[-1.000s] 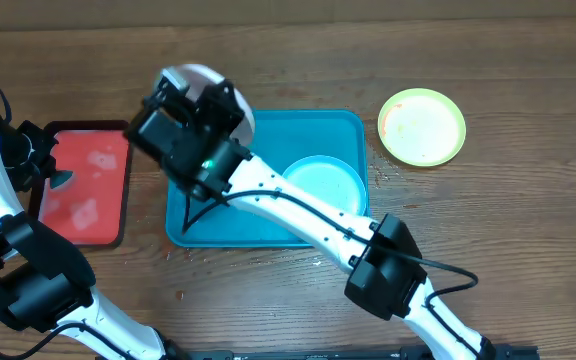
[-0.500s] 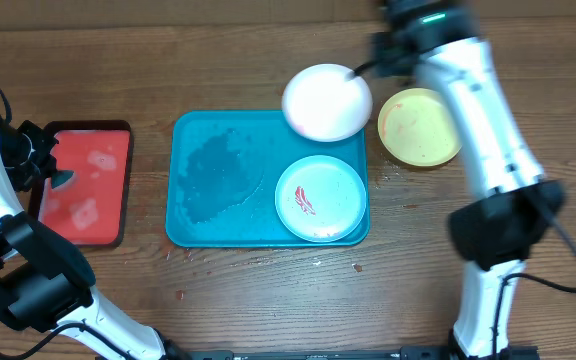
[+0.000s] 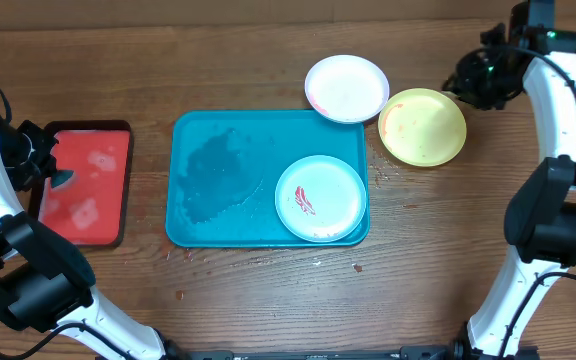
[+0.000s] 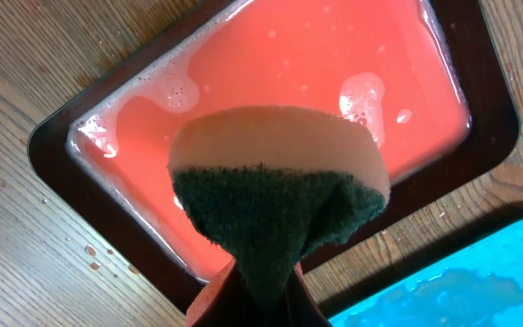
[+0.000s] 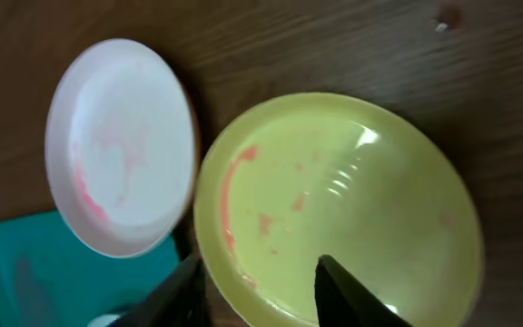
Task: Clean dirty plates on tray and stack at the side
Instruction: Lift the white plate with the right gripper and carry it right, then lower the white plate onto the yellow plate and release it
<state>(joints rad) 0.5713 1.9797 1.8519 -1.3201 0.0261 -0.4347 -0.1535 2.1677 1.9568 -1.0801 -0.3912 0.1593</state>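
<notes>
**Operator:** Which step am I on?

**Spotter:** By my reading, you're between plates. Your right gripper [image 5: 261,304] hangs over the yellow-green plate [image 3: 422,126], jaws spread, nothing between them. The white plate [image 3: 346,88] lies on the table just off the 1 o'clock corner of the teal tray [image 3: 208,180], with the yellow-green one at its 4 o'clock. They sit edge to edge, not stacked. Both show faint pink traces.

**Operator:** And what's left on the tray?

**Spotter:** The blue-green plate [image 3: 320,198], at the tray's 4 o'clock end, with a clear red smear near its middle. I'd say it hasn't been cleaned.

**Operator:** My left side?

**Spotter:** Your left gripper [image 3: 38,160] is pinching the sponge [image 4: 280,173], green scrub face toward the camera, above the red tray [image 3: 88,185] at 9 o'clock of the teal one. There's soapy liquid in that tray.

**Operator:** So, next?

**Spotter:** You could set white onto yellow-green to start the stack, or go for the blue-green plate. For that one you'd steady its rim with the right and bring the wet sponge across to the smear. Watch the raised tray rim close beside the plate on two sides.
</notes>
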